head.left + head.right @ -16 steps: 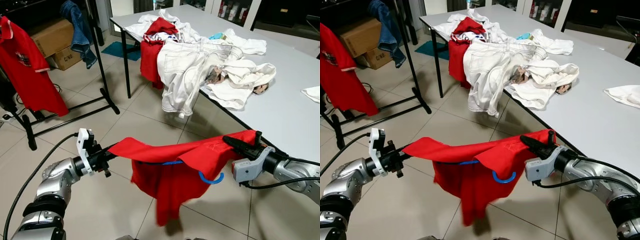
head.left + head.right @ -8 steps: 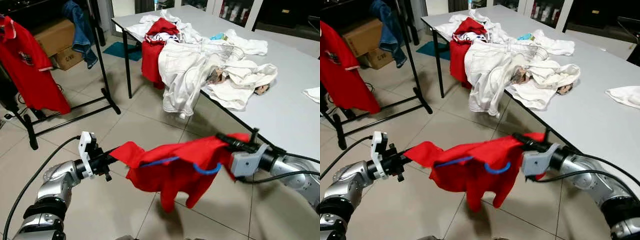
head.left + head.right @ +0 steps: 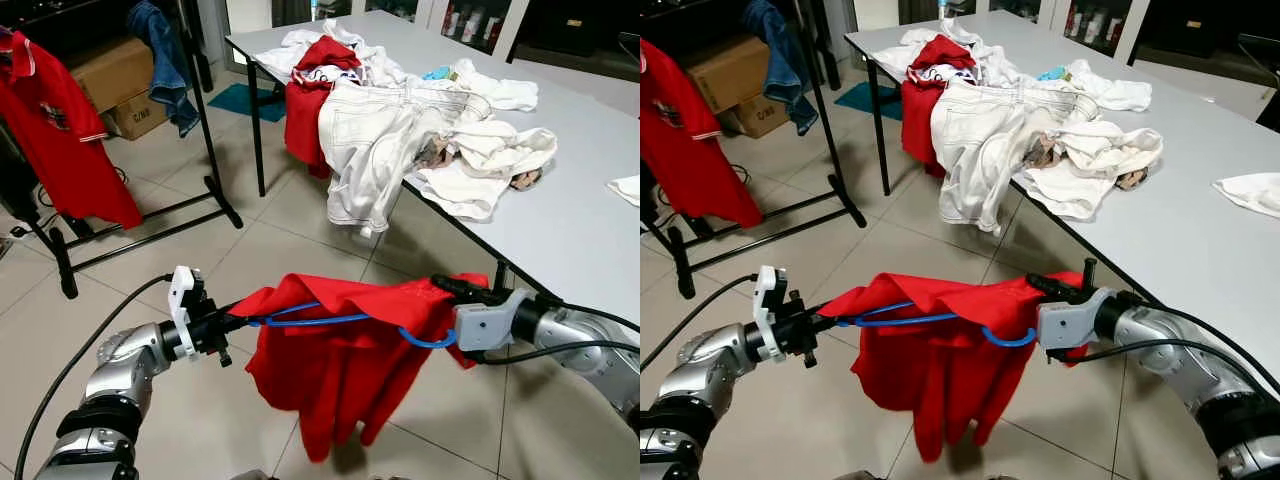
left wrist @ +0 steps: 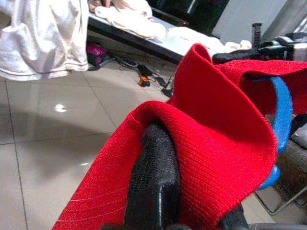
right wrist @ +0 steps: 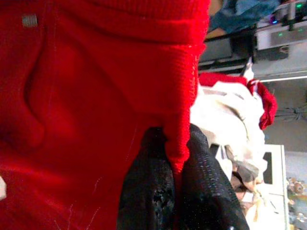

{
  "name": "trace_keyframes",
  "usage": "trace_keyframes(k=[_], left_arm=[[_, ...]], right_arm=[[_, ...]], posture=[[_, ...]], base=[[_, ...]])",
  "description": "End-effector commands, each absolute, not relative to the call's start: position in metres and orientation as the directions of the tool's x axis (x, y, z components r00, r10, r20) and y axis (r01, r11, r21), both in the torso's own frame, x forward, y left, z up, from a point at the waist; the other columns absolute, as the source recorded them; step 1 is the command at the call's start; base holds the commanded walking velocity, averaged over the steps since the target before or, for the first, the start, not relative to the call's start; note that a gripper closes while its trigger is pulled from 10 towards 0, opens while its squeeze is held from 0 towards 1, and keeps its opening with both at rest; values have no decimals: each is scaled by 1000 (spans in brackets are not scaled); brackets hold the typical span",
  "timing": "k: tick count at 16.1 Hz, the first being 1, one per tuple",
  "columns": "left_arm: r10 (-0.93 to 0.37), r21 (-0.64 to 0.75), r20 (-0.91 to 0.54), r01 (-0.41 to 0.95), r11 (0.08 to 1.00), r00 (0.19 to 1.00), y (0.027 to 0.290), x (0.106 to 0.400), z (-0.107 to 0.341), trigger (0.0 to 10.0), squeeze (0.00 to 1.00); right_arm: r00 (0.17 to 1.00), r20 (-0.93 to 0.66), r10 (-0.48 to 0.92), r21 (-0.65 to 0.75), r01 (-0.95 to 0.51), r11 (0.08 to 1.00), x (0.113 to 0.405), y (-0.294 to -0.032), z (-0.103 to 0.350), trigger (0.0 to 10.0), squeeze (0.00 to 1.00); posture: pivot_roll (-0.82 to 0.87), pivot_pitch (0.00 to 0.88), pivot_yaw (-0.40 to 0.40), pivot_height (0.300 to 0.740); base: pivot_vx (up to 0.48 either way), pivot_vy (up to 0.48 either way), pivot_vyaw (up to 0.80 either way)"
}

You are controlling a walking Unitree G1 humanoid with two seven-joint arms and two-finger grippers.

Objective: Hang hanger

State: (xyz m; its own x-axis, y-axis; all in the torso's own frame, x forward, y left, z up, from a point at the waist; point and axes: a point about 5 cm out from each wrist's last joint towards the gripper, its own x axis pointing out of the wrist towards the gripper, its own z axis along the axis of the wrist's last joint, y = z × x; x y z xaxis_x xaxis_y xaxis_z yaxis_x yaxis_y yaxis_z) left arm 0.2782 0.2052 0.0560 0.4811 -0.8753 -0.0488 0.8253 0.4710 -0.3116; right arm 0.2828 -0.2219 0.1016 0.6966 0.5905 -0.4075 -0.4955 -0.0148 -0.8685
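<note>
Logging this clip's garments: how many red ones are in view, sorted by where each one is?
Held between both grippers, on the blue hanger: 1, red shirt
Hanging on the rack: 1, red polo
In the table pile: 1, red garment
Total: 3

I see a plain red shirt point(image 3: 340, 350) on a blue hanger point(image 3: 330, 321), white clothes point(image 3: 400, 130) on my grey table point(image 3: 560, 220), and beige floor tiles point(image 3: 200, 260).

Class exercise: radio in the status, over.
Left gripper and right gripper shut on red shirt. Blue hanger inside. Rack ahead-left, floor between.
</note>
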Motion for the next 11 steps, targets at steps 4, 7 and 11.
trace_keyframes(k=[4, 7, 11], left_arm=[[-880, -276, -47, 840, 467, 473, 206, 280, 61, 0, 0], [-881, -276, -50, 841, 465, 471, 206, 280, 61, 0, 0], [-898, -282, -31, 858, 430, 439, 190, 280, 59, 0, 0]], right_arm=[[758, -468, 455, -866, -497, -62, 290, -241, 102, 10000, 0], [792, -458, 404, -859, -511, 30, 294, -246, 101, 10000, 0], [744, -481, 464, -789, -598, 141, 291, -226, 101, 10000, 0]], posture=[[-33, 0, 8, 740], [-33, 0, 10, 740], [-38, 0, 12, 740]], base=[[0, 0, 0], [0, 0, 0], [0, 0, 0]])
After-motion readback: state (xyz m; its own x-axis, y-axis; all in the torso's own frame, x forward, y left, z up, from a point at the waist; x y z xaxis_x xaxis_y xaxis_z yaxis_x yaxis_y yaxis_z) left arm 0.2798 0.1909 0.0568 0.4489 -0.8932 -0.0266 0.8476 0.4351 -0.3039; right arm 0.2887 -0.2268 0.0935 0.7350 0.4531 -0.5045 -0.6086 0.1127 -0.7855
